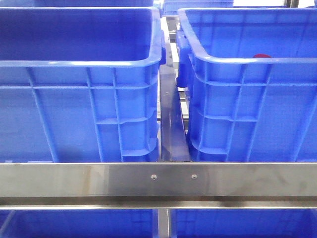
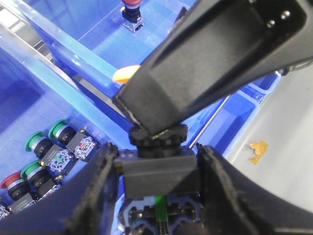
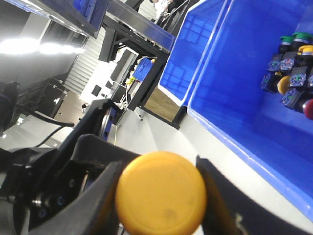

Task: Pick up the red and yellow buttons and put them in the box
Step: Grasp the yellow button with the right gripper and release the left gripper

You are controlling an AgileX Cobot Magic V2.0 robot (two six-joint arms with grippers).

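Front view: two large blue crates side by side behind a steel rail (image 1: pixel 158 179). The left crate (image 1: pixel 79 111) has a darker inside; the right crate (image 1: pixel 252 109), the box, is brighter inside. A sliver of dark red (image 1: pixel 262 56) shows just over the near rim of the right crate, probably a red button cap, though too little is visible to be sure. No arm appears in this view.

Left wrist view: the left gripper (image 2: pixel 159 169) is closed on a black-bodied push button (image 2: pixel 157 174) between both fingers, with a large black part of the other arm (image 2: pixel 215 54) crossing right above it. A red button (image 2: pixel 131 11) stands alone on a bright blue crate floor. A patch of yellow-orange (image 2: pixel 126 74) peeks out beside the black arm. A cluster of green and red buttons (image 2: pixel 46 159) lies in the neighbouring, darker crate.

Right wrist view: the right gripper (image 3: pixel 159 196) is closed on a yellow button (image 3: pixel 160 192), dome cap facing the camera, fingers touching both sides. It is held outside the crate, beside its rim (image 3: pixel 234 142). A heap of green, yellow and red buttons (image 3: pixel 293 68) sits in that crate's far corner.
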